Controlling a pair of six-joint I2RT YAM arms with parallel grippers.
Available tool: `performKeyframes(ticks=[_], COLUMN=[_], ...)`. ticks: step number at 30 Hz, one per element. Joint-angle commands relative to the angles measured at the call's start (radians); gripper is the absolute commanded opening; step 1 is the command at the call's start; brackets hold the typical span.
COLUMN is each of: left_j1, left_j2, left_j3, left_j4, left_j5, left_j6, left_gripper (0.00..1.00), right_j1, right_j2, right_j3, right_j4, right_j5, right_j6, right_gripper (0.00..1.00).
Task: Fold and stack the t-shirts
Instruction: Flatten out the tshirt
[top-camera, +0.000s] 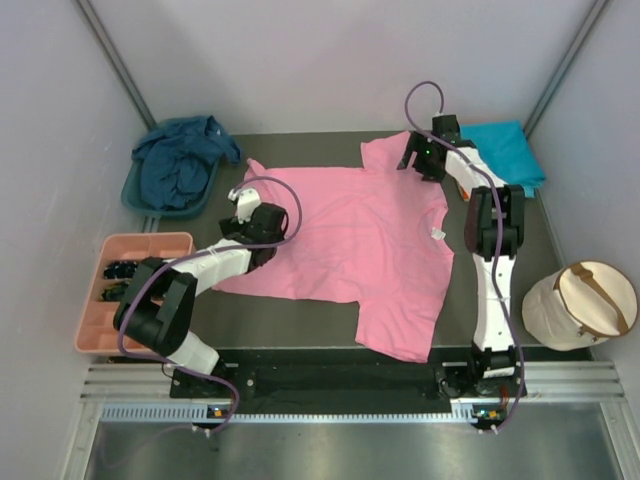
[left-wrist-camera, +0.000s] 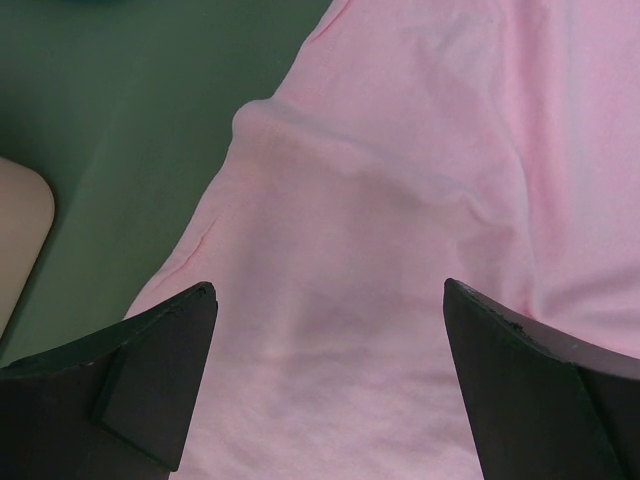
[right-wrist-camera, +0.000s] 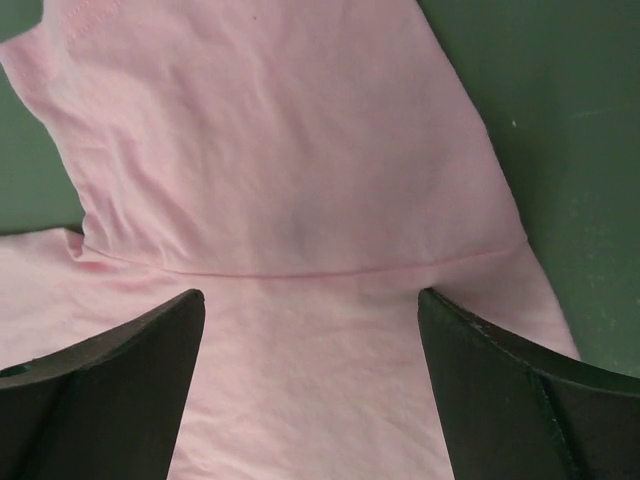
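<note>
**Pink shirt spread flat, both grippers open above it**

The dark table (top-camera: 310, 148) fills the middle of the room, and most of it is covered by the bright pink t-shirt (top-camera: 360, 240) (left-wrist-camera: 400, 200) (right-wrist-camera: 280, 150). It lies opened out and nearly flat, collar towards 3 o'clock, hem towards 9. One sleeve points to 12 and the other hangs over the near edge at about 5.

At 10 o'clock the dark navy t-shirt (top-camera: 180, 160) sits in a crumpled heap, spilling over the teal basin (top-camera: 205, 200). At 8 o'clock, on the table's left side, is the salmon-pink tray (top-camera: 95, 325) with a few small dark items in its far compartments. A beige cloth bag (top-camera: 580, 305) rests on the table's right edge at 4 o'clock. The turquoise t-shirt (top-camera: 505, 150) lies folded in the corner at 2 o'clock, its edge just beside the right arm.

The left gripper (top-camera: 243, 198) (left-wrist-camera: 328, 290) is at 9 o'clock over the hem end of the pink shirt — fingers spread wide, nothing between them but wrinkled cloth below, the shirt's edge running off to bare table on one side. The right gripper (top-camera: 420, 162) (right-wrist-camera: 310, 295) is at 1 o'clock over the far sleeve, straddling the shoulder seam — equally wide apart and gripping nothing. I cannot tell whether either one's fingertips touch the fabric.
</note>
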Motion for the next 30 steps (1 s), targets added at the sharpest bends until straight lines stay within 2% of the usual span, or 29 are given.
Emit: performKeyframes(ticks=[1, 13, 24, 30], left_j1=[0.013, 0.017, 0.025, 0.028], left_j2=[-0.038, -0.030, -0.029, -0.040], left_j3=[-0.011, 0.000, 0.001, -0.011], left_j4=[-0.003, -0.026, -0.036, -0.036], left_j5=[-0.015, -0.018, -0.021, -0.029], left_j6=[-0.014, -0.019, -0.027, -0.028], left_gripper=[0.99, 0.99, 0.99, 0.99], right_j1=[-0.008, -0.032, -0.067, -0.068], right_j2=[0.074, 0.242, 0.269, 0.152], right_j3=[0.131, 0.366, 0.467, 0.371], right_j4=[-0.125, -0.183, -0.027, 0.197], right_j5=[-0.009, -0.058, -0.092, -0.152], right_j6=[0.001, 0.034, 0.058, -0.021], right_gripper=[0.87, 0.88, 0.88, 0.89])
